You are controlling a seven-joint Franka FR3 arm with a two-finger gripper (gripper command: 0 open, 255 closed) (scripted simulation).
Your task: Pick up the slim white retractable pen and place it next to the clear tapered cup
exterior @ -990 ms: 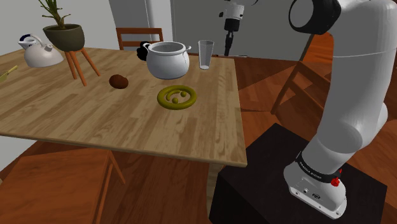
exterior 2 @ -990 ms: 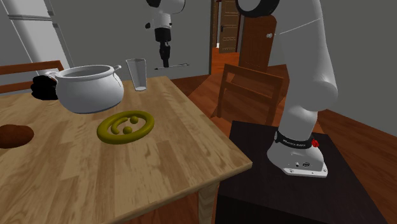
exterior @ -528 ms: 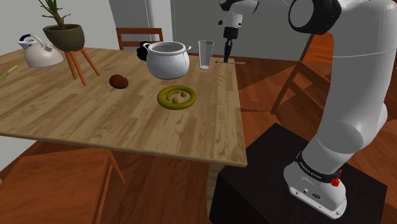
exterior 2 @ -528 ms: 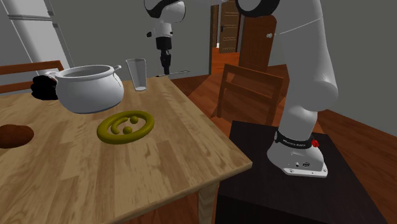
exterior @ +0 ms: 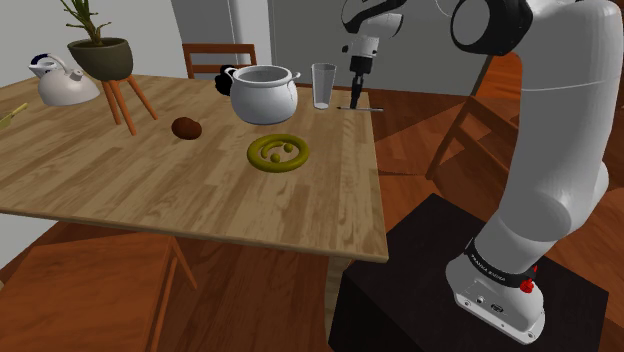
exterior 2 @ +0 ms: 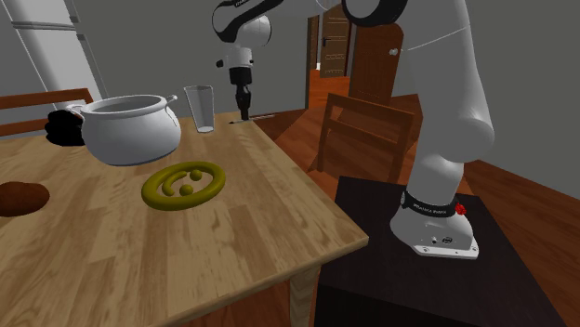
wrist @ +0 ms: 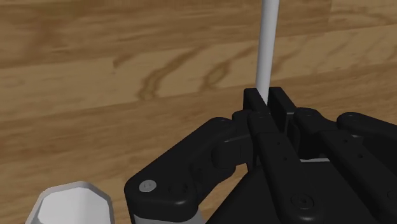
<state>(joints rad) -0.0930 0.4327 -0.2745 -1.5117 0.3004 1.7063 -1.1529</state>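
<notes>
Wrist view, fingers [wrist: 254, 103] clasping pen [wrist: 266, 44], shoulder view, cup [exterior: 323, 85] beside

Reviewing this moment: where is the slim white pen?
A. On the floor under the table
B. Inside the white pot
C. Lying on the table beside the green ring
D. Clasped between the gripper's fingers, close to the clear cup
D: in the wrist view the pen sits clamped between the black fingers, and the shoulder view shows the gripper just beside the cup.
</notes>
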